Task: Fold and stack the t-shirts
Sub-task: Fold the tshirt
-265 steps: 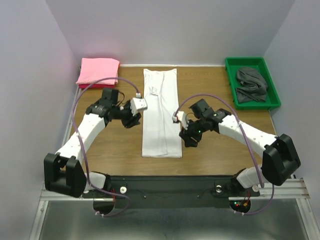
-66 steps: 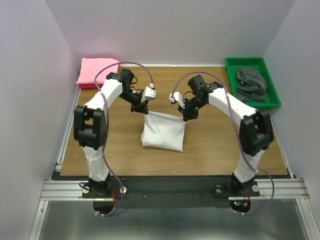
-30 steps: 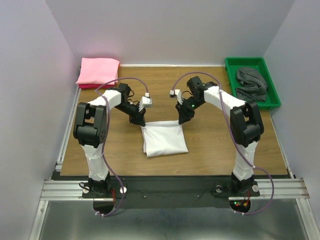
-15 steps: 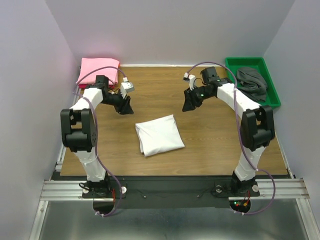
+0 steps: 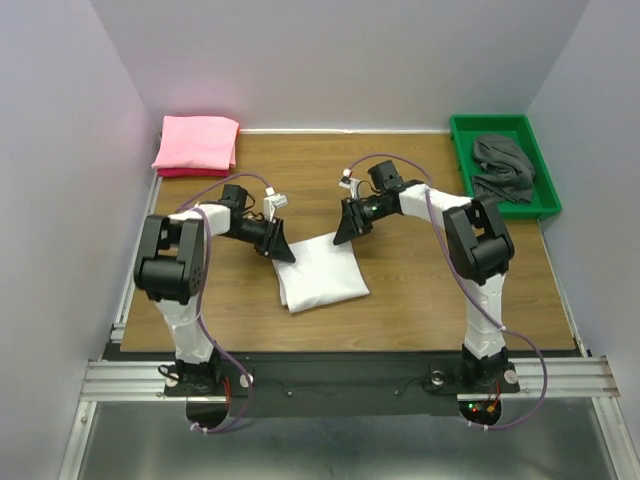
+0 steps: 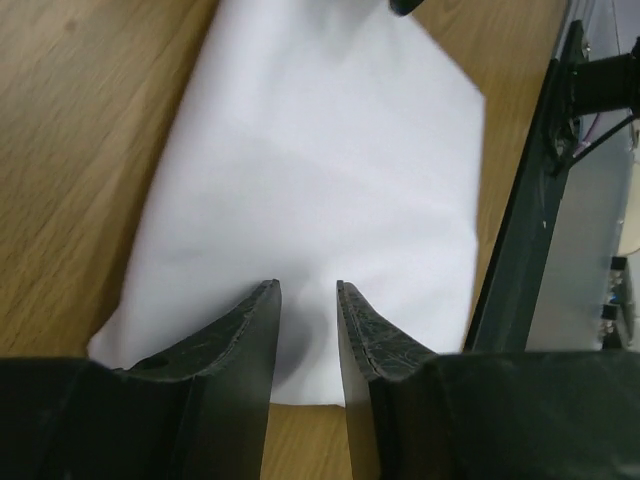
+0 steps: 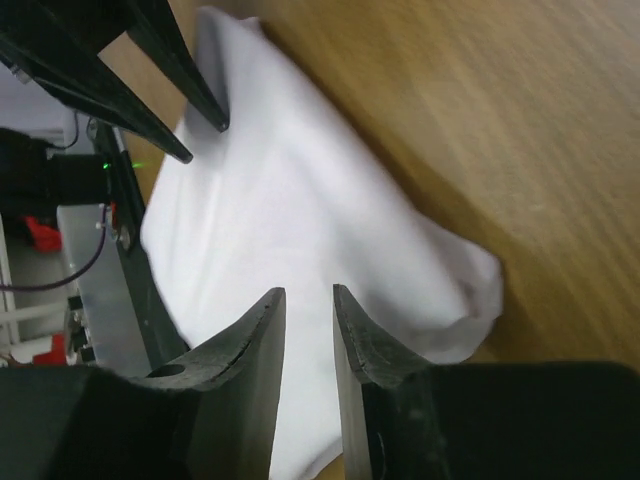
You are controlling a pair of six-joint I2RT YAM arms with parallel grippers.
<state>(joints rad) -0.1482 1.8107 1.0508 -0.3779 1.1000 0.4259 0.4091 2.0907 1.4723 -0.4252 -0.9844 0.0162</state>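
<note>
White t-shirt (image 5: 322, 272) in the middle and pink t-shirt (image 5: 197, 140) at 11 o'clock folded; grey t-shirt (image 5: 503, 168) at 1 o'clock crumpled, nothing stacked. Left gripper (image 5: 283, 250), right gripper (image 5: 341, 235): fingers slightly parted, empty.

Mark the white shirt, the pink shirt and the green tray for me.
white shirt (image 5: 322, 272), top external view, middle of the folded cloth
pink shirt (image 5: 197, 141), top external view, middle of its top
green tray (image 5: 490, 119), top external view, far rim

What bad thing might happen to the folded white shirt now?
The left tool and right tool sit with jaws slightly apart at the far corners of the white shirt. If they pinch only the top layer, the fold may fall open when lifted. The shirt also lies crooked on the table, so it might land askew on the pink shirt.
</note>
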